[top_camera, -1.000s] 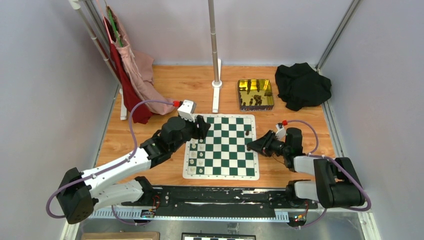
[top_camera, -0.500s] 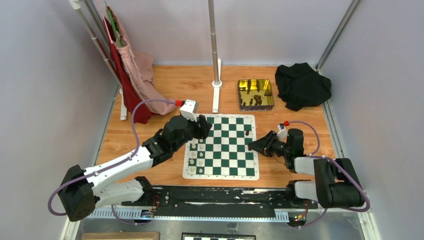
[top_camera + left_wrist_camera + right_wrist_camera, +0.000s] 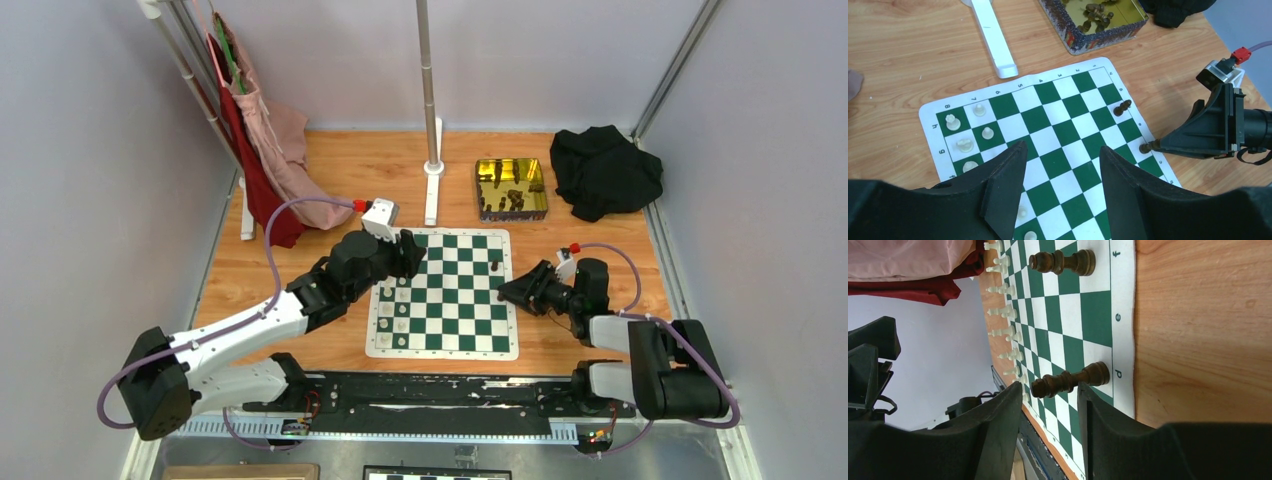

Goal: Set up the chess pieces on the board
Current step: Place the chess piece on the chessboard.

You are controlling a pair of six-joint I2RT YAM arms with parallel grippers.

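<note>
free: board (image 3: 1058, 135) centre | blocked left: cream pieces (image 3: 965, 145) | blocked right: two dark chess pieces (image 3: 1122, 107)

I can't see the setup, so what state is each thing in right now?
Left gripper, open, empty.
Right gripper, open, nothing held.
Near dark piece, upright at the edge of the board, by the right gripper.
Far dark piece, upright.
White pieces, upright.
Gold tin, uncovered, dark pieces inside.
Board, flat.

We see pale grey walls (image 3: 80, 150) enclosing a wooden surface (image 3: 372, 165), with a metal pole (image 3: 426, 80) standing at far centre.
</note>
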